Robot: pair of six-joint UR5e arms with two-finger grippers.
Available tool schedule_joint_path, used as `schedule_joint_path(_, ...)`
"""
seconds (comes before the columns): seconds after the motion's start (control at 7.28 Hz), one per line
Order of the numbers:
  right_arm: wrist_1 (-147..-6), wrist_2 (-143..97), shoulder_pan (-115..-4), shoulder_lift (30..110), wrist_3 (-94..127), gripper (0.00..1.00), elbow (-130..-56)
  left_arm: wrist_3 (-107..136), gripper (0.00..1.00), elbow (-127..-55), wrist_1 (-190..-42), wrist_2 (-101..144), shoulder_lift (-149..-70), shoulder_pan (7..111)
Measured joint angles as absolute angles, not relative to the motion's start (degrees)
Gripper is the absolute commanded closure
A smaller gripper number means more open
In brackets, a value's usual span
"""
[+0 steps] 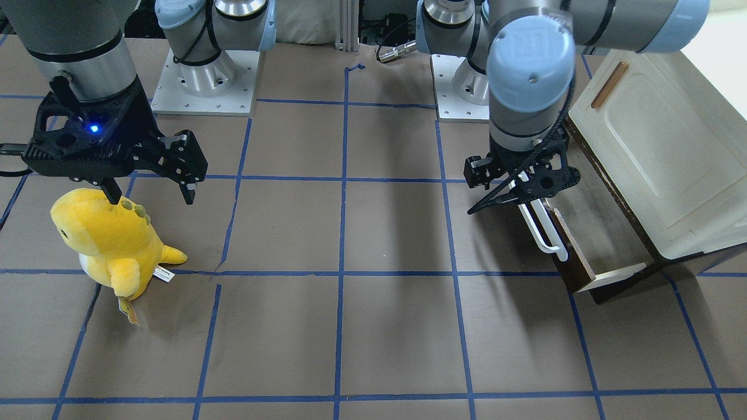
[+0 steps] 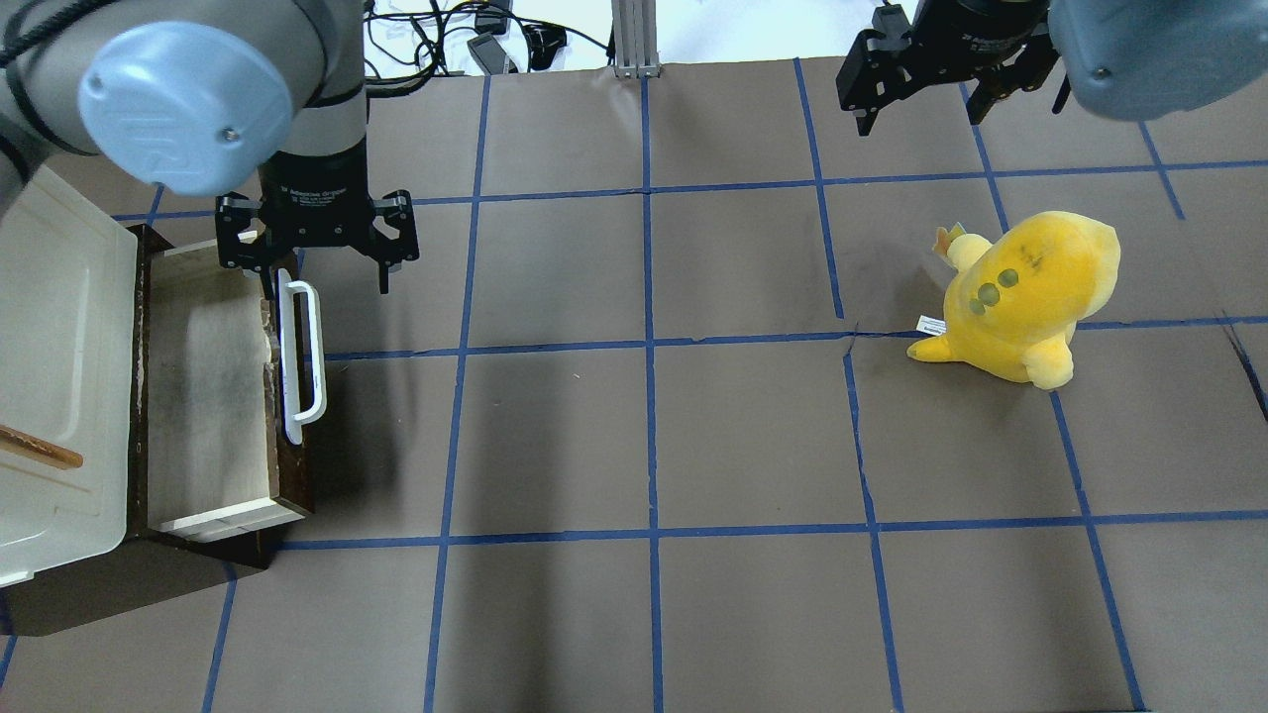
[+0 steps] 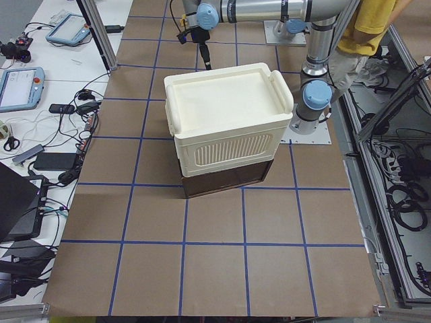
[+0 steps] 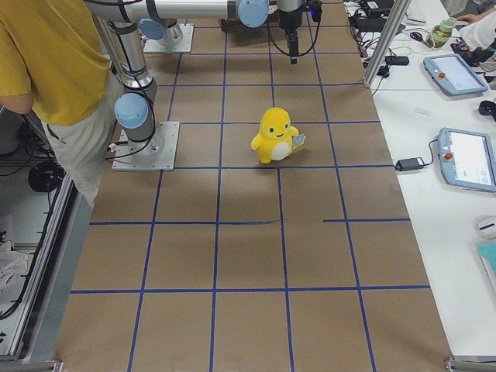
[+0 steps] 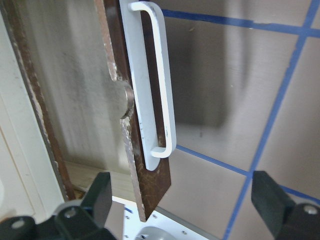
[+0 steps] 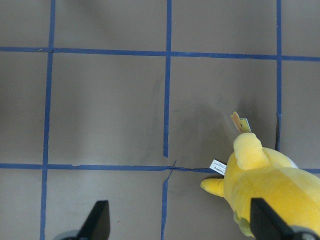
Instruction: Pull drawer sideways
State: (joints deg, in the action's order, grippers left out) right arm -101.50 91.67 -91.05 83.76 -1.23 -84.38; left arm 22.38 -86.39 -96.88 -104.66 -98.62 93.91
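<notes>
The drawer (image 2: 208, 396) has a dark brown front (image 1: 571, 254), a long white bar handle (image 2: 300, 361) and pale cream insides. It stands pulled out from under the cream cabinet (image 2: 59, 337). My left gripper (image 2: 322, 277) is open and hangs over the far end of the drawer front. In the left wrist view its fingers (image 5: 97, 197) straddle the front (image 5: 145, 165) and the handle (image 5: 160, 85) without touching them. My right gripper (image 2: 916, 114) is open and empty, up near a yellow plush toy (image 2: 1025, 297).
The cabinet (image 1: 659, 157) stands with its door and small wooden handle (image 1: 610, 84) facing inward at the table's left end. The plush (image 1: 111, 239) stands on the brown, blue-taped table surface (image 2: 644, 446). An operator in yellow (image 4: 46, 62) stands by the robot's bases.
</notes>
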Motion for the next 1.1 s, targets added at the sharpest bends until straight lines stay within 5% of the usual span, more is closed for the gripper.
schedule_joint_path(1.1, -101.5, 91.7, -91.1, 83.8, -1.2, 0.0, -84.4, 16.0, 0.0, -85.5, -90.8, -91.3, -90.8, 92.9)
